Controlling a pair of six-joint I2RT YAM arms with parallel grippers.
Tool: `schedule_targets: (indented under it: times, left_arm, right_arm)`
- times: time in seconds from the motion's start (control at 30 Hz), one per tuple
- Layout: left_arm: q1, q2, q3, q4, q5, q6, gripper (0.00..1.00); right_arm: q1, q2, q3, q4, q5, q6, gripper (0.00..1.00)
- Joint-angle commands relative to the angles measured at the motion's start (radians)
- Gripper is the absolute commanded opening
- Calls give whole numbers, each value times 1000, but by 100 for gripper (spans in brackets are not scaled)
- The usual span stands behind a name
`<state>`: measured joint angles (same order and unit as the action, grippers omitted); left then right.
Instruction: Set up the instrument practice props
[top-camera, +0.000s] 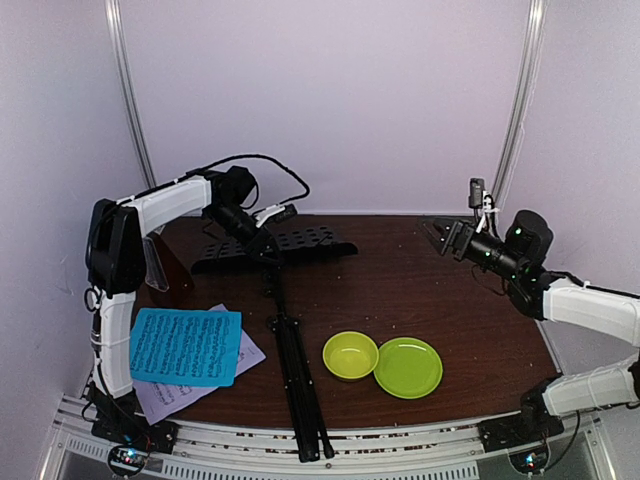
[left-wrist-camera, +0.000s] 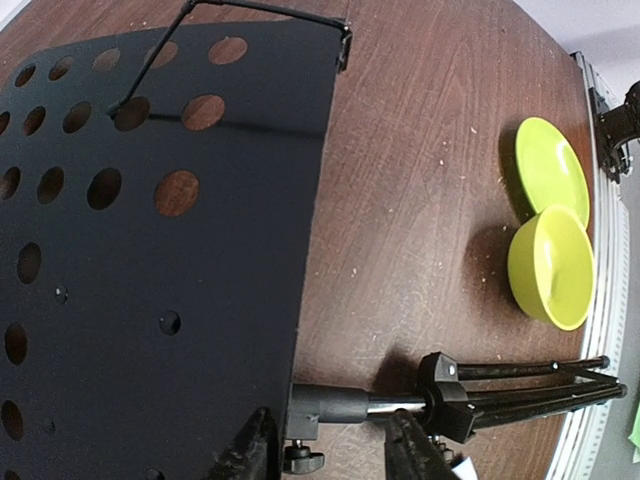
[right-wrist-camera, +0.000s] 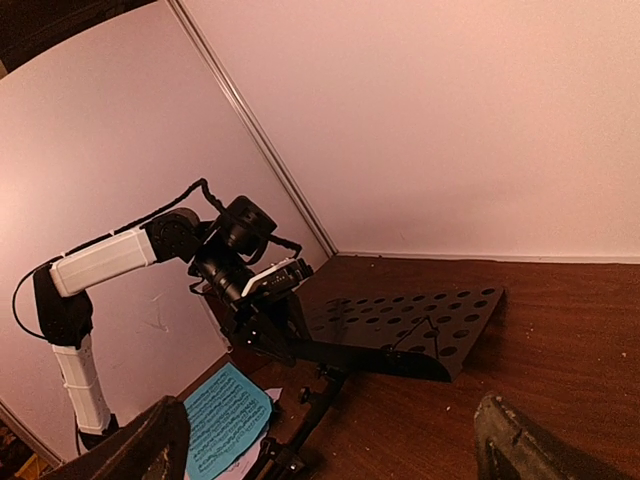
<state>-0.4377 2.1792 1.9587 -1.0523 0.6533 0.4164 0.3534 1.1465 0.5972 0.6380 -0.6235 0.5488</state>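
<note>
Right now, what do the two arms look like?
The left arm and the right arm both have white link covers, black joints and black jaws. A thin black cable loops above the left one.

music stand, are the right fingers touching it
Apart: the top view shows bare table between the right fingers and the music stand.

A lab test booth: blank white walls (top-camera: 330, 100) enclosing a rail-edged wooden table (top-camera: 420, 290).

black perforated stand (top-camera: 275, 243), blue sheet (top-camera: 186, 346), green plate (top-camera: 408, 367)
</note>
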Motion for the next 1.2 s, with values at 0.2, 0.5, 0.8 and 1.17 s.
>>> schedule_targets:
  times: [0.2,0.5,0.8,1.17]
  left_arm:
    - [-7,17,37,-60,-19,32,22]
    - [-9,-84,37,-49,-58,72,0]
    - [-12,-216,32,13,-159,87,0]
    - [-60,-466,38,167,-294,159,0]
  right_arm:
    - [-2,105,-32,211,-45,186,100]
    - [-3,137,-62,304,-19,251,100]
    - [-1,198,-73,397,-30,317,100]
    - [12,212,-100,403,-3,316,100]
